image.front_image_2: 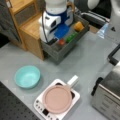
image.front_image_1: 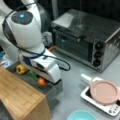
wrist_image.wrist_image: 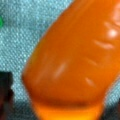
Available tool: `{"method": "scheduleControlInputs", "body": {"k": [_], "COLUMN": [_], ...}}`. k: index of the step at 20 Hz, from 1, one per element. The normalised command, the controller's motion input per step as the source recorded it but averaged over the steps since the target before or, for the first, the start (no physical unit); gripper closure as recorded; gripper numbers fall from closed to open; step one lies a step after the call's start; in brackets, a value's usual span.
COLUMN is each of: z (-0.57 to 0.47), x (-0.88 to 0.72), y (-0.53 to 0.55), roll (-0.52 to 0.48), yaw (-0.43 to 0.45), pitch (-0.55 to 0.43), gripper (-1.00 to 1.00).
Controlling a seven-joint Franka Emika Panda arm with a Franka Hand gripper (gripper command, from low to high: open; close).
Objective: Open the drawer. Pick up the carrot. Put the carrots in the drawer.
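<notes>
The dark grey drawer (image.front_image_1: 54,90) (image.front_image_2: 65,53) stands pulled out of the light wooden cabinet (image.front_image_1: 20,98) (image.front_image_2: 31,28) in both front views. My gripper (image.front_image_1: 44,79) (image.front_image_2: 60,39) reaches down into the drawer, its white hand covering most of the fingers. Under the hand shows the small orange carrot (image.front_image_1: 41,81) (image.front_image_2: 61,42), low in the drawer's near end. In the wrist view the carrot (wrist_image.wrist_image: 72,57) fills nearly the whole picture, with dark fingers (wrist_image.wrist_image: 5,96) flanking its lower end over a grey surface. The gripper (wrist_image.wrist_image: 62,111) looks shut on it.
A yellow-orange bell pepper (image.front_image_1: 21,69) (image.front_image_2: 78,26) and a green oblong vegetable (image.front_image_1: 32,74) (image.front_image_2: 71,37) also lie in the drawer. A toaster oven (image.front_image_1: 85,37) (image.front_image_2: 107,96), a pink pan on a white cooker (image.front_image_1: 103,92) (image.front_image_2: 57,98) and a teal bowl (image.front_image_1: 81,116) (image.front_image_2: 27,76) stand on the table.
</notes>
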Motion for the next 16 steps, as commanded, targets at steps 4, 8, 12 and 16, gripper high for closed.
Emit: {"method": "scheduleControlInputs", "body": {"k": [4,8,12,16], "z": [-0.02,-0.01,0.01,0.03], "x": [-0.03,-0.04,-0.04,-0.04], "y": [0.04,0.04,0.05,0.08], "roll": [0.019,0.014,0.007,0.002], "yaw": [-0.049,-0.049,-0.060,-0.173], "pitch": [-0.088,-0.094,-0.103,-0.139], "gripper": [-1.00,-1.00,-1.00,-1.00]}}
